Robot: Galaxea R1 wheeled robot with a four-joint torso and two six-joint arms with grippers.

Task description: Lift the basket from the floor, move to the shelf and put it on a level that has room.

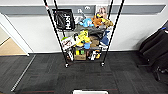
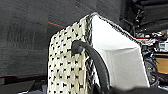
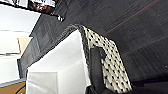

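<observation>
Basket (image 2: 67, 72): cream-beige weave flecked with small black marks in a regular checker-like pattern; dark braided rim; plain white lining (image 3: 60, 67); black loop handle (image 2: 92, 60). Floor (image 1: 45, 75): dark charcoal carpet, faint square seams, one thin reddish line across it. Shelf (image 1: 83, 35): black posts and wire tiers, crowded with yellow, blue and orange toys; black bag with white lettering (image 1: 64, 19) hangs at its side. Wall white with a grey band; pale wood flooring at far left

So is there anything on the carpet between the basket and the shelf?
Nothing visible. The basket sits at the near edge of the head view, and the dark carpet from it up to the shelf looks bare. A table draped in black cloth stands well off to the right, out of that path.
</observation>
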